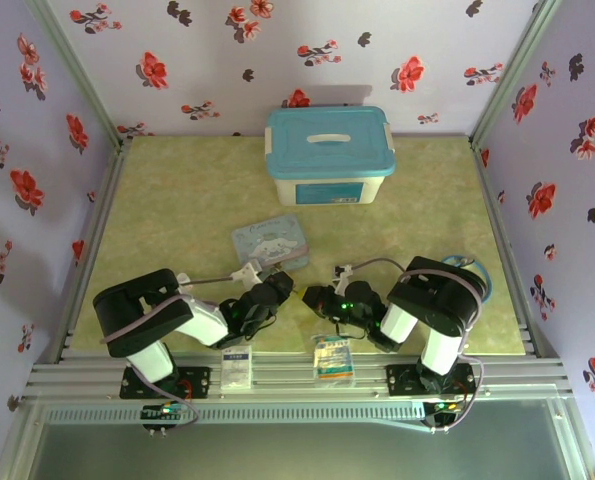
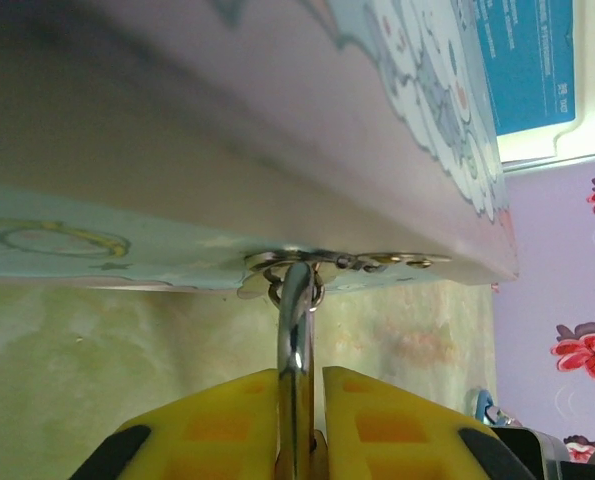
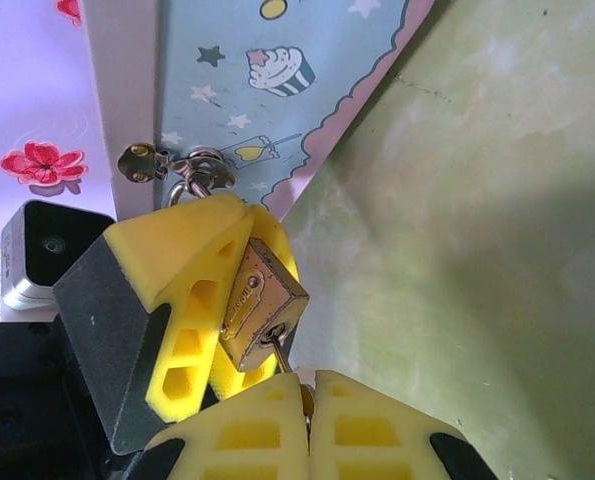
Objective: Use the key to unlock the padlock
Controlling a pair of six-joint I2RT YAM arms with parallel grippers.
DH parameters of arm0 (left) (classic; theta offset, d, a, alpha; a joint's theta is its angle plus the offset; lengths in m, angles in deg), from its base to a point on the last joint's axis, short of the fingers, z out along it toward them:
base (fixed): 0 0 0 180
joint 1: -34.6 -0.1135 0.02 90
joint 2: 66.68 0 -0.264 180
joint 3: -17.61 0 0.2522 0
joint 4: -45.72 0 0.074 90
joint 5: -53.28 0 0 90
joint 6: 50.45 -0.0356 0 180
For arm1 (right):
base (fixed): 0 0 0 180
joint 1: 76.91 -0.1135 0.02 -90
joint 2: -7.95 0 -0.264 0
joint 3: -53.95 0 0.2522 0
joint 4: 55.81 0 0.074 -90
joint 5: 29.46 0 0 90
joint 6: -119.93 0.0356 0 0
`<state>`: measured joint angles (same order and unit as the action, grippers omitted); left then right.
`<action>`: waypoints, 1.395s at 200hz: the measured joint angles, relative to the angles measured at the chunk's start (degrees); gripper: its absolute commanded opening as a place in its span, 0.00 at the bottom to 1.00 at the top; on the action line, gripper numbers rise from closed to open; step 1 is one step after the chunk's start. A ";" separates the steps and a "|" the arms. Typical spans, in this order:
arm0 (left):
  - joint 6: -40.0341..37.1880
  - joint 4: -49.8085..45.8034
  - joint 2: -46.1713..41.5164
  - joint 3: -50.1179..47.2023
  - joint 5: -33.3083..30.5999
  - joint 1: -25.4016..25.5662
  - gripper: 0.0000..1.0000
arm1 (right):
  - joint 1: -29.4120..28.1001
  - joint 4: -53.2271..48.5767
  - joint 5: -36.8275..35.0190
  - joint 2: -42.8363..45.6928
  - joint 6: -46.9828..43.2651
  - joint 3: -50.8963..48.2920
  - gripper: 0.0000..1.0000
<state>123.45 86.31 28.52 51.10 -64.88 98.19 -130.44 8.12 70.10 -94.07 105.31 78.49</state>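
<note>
Two end effectors meet tip to tip near the front of your green counter, just in front of the flat pale-blue cartoon-printed tin.

Your left end effector is pressed together on the tiny brass-gold padlock. From the right wrist you see its yellow fingers on either side of the blocky body. From the left wrist, the thin silver shackle rises straight up from between them to the small metal hasp on the tin's edge, where it passes through a ring.

The padlock's long axis runs from that hasp toward your right arm. In the right wrist view the shackle end is up by the hasp, and the keyhole face points down and a little right, at your right end effector. That one is pinched tight on the very small silvery-grey metal key, with a short stretch of thin shank showing between its fingertips and the lock. The key's long axis roughly follows the padlock's, its tip at the keyhole face. You cannot tell how far in it sits.

Behind the tin stands a white plastic box with a blue lid. One flat printed packet and a second packet lie at the counter's near edge.
</note>
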 measured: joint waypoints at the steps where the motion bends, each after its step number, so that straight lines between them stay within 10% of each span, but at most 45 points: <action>1: 0.02 0.00 0.00 -0.02 -0.02 -0.02 0.00 | 0.00 0.00 -0.04 0.00 0.09 0.00 0.00; 279: 4.09 6.47 1.22 -0.92 -3.19 -0.17 0.00 | 0.39 -4.31 -1.36 4.17 -0.61 1.86 0.00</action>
<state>127.54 92.78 29.75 50.18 -68.07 98.02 -130.05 3.81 68.74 -89.90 104.69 80.35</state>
